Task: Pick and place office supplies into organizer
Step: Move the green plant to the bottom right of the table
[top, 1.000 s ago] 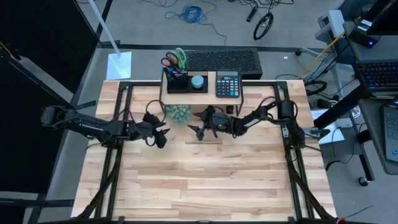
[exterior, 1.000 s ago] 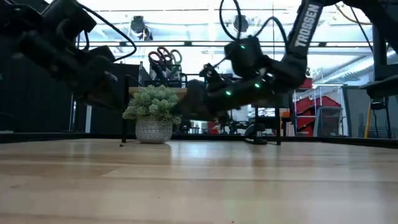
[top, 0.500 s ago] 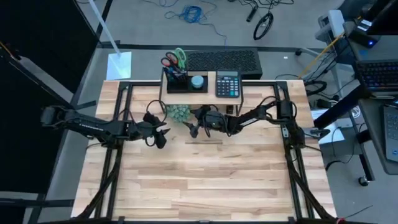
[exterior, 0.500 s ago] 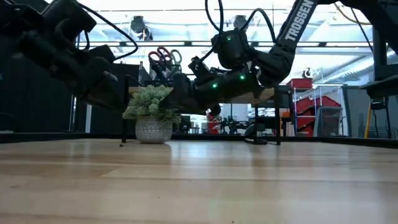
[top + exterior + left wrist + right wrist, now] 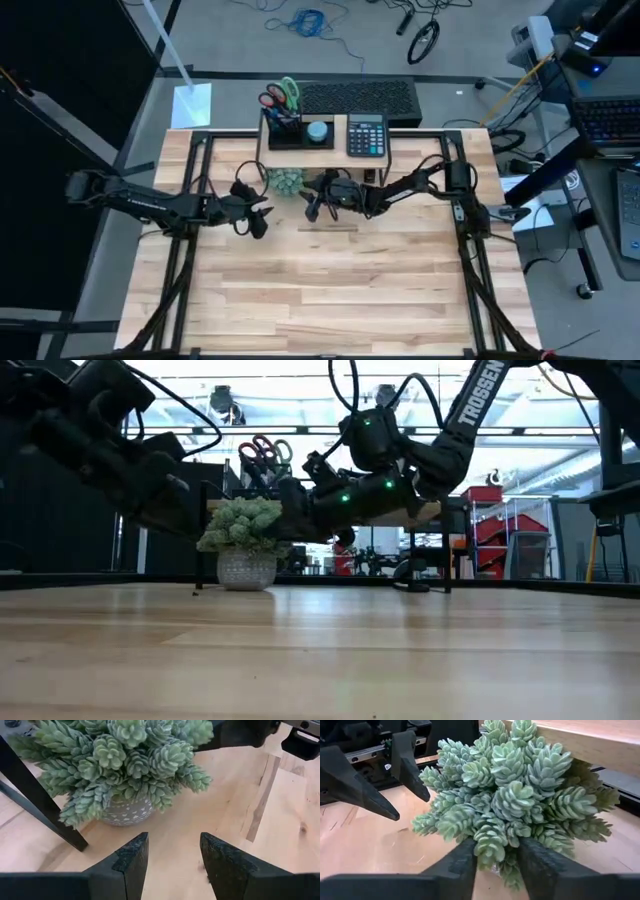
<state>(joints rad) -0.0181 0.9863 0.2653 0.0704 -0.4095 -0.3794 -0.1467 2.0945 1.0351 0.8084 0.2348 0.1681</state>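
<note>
The right claw point(image 5: 312, 207) is held low beside the green plant point(image 5: 290, 180), its fingers parted with only the plant's leaves seen between them in the right wrist view; nothing is gripped. The left claw point(image 5: 262, 218) is kept open and empty over the bench point(image 5: 330, 290), just short of the plant. The organizer point(image 5: 285, 132) is set on the wooden riser shelf point(image 5: 325, 148) beside the calculator point(image 5: 366, 134), with the scissors point(image 5: 280, 97) already stood upright in its cup. No loose supply is seen on the bench.
</note>
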